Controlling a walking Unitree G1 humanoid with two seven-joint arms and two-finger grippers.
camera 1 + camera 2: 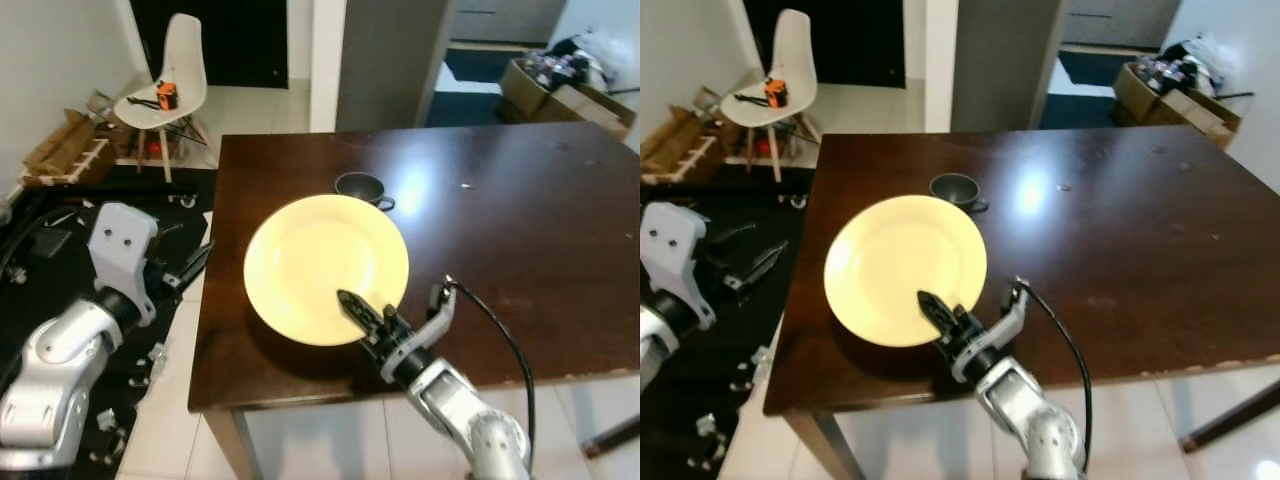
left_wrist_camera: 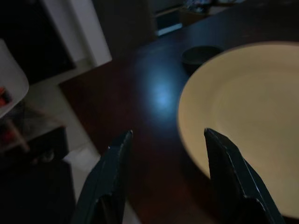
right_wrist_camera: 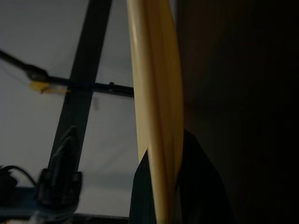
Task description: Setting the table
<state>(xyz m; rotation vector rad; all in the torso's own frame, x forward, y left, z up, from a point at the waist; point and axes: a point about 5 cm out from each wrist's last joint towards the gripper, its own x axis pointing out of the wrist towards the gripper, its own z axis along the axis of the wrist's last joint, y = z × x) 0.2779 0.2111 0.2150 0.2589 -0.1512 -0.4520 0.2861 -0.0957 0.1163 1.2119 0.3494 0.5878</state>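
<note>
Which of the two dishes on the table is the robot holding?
The yellow plate, its near rim pinched by the right gripper. The small dark cup behind it stands untouched.

- We note a round pale-yellow plate (image 1: 325, 265), shallow, with a raised rim and nothing on it, over the near left part of the dark brown worktop (image 1: 520, 230).
- Its near edge is clamped between the fingers of the right end effector (image 1: 362, 312); we cannot tell whether it rests flat.
- A small dark cup (image 1: 361, 186) sits upright just beyond the plate's far rim.
</note>
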